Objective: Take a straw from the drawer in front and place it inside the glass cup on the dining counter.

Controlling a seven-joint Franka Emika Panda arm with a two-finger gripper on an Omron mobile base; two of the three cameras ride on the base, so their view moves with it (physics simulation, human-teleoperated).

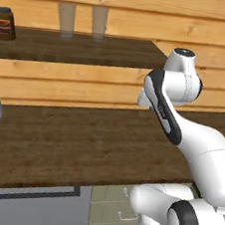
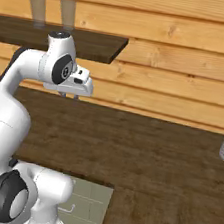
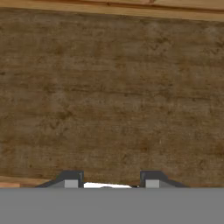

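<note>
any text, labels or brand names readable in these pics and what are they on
Nothing can be read.
Dark jar on the upper shelf: orange-and-white label, too blurred to read.
Robot arm: small pale marking on the dark band, too small to read.

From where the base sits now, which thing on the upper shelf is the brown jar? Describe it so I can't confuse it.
Start at the dark wood upper shelf mounted on the plank wall above the counter. Follow it to its far left end, where the brown jar stands. It is squat, opaque and dark-lidded with an orange label, unlike the two tall clear grey glasses further right.
</note>
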